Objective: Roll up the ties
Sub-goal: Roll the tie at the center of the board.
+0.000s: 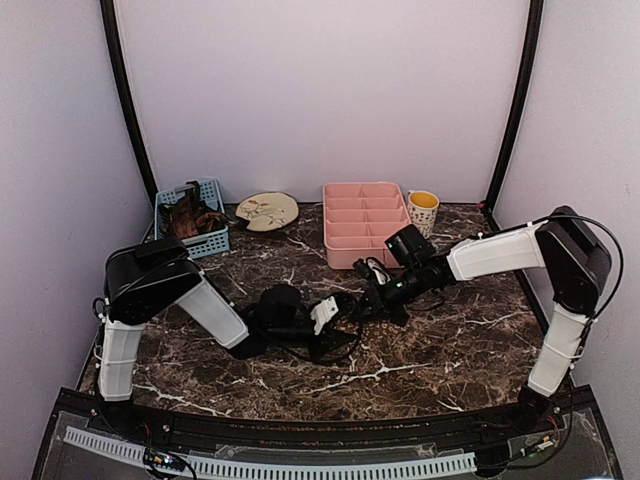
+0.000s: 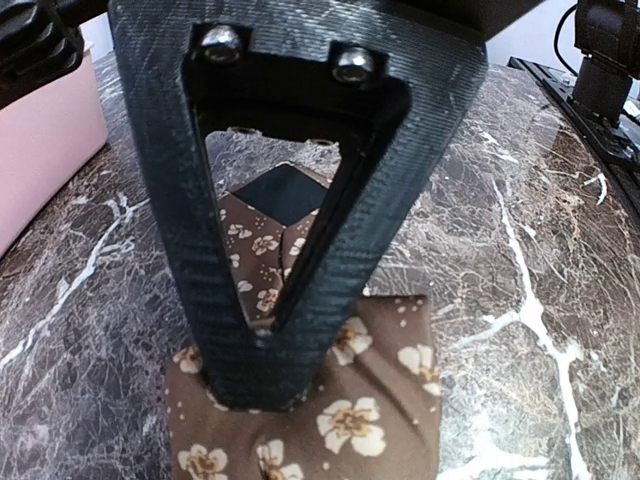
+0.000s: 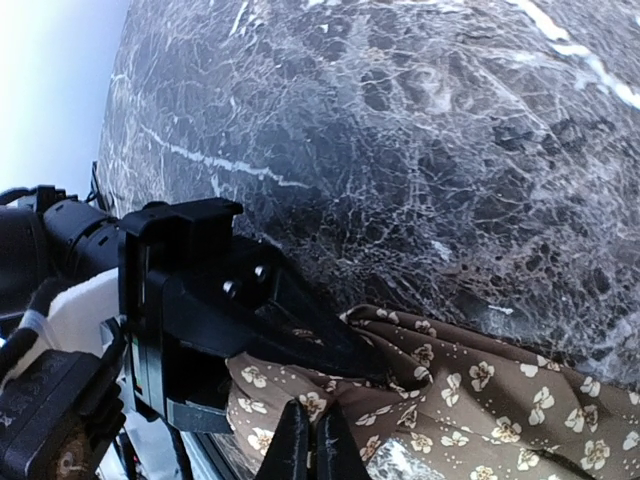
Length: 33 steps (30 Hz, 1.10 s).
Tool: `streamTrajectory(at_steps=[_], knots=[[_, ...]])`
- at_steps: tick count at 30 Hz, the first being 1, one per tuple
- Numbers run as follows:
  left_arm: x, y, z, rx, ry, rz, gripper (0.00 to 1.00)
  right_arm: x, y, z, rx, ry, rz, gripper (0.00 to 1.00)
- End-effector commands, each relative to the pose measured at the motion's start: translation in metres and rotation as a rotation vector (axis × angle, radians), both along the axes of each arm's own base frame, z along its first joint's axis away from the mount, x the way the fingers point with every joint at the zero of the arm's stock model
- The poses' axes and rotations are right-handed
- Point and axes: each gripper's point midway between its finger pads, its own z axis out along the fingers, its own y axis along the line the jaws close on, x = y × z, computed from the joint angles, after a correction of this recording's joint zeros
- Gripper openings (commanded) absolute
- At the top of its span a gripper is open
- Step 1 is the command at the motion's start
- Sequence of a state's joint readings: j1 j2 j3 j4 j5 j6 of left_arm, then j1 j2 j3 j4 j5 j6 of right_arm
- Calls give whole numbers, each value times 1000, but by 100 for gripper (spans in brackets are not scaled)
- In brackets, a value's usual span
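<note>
the tie [image 2: 380, 400] is found on the dark marble table [image 1: 450, 340], about the middle, slightly near of centre, between the two arms. it's brown with a small cream flower print. in the top view it is mostly hidden by the grippers, so it's only seen properly from the wrist cams. the fabric looks folded over itself near the grippers, and a longer stretch is laid out flat toward the right.

the left gripper [image 2: 262, 375] is partly open at the folded end of the tie, with the fingers drawn into a narrow v and fabric bunched under the tips.

the right gripper [image 3: 305, 440] is clenched, tips pressed together right over the tie, just beside the left one. whether any fabric is actually caught between them can't be told.

along the far edge, from left to right:
- a blue basket [image 1: 215, 243] is parked at the far left, with a heap of brown fabric [image 1: 190, 217] in it (probably more ties, too small to be sure)
- a round plate [image 1: 267, 210] is set just right of it
- a pink divided tray [image 1: 340, 255] comes next
- a mug [image 1: 422, 212] is placed right beside the tray
</note>
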<state>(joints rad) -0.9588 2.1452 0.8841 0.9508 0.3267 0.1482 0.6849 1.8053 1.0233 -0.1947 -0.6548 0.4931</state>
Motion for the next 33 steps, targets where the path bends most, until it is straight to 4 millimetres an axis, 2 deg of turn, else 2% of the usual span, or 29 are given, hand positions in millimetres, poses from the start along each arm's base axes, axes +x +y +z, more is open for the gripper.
streamTrajectory(at_steps=[1,3,5,10,12,15,22,29,31,33], knots=[[-14,18,-35,135,89,-4,33,-3,-9,-20,-74,-13,17,0],[-13,17,-25,101,83,0,46,-3,-10,-23,-72,-28,21,0],[-13,16,-14,61,81,-9,55,-1,-12,-26,-70,-40,23,0],[-14,8,10,-25,44,-44,68,3,-20,-34,-69,-57,18,0],[-12,5,18,-58,26,-39,77,5,-23,-36,-67,-61,14,0],[-8,2,22,-85,25,-25,82,9,-30,-40,-67,-58,-2,0],[8,-9,19,-137,81,46,80,14,-39,-44,-58,-64,-23,0],[9,-30,19,-198,165,35,72,14,-37,-39,-27,-62,-44,0],[9,-31,17,-202,178,40,66,13,-37,-37,-23,-63,-45,0],[8,-30,15,-202,178,36,53,11,-36,-34,-14,-58,-43,0]])
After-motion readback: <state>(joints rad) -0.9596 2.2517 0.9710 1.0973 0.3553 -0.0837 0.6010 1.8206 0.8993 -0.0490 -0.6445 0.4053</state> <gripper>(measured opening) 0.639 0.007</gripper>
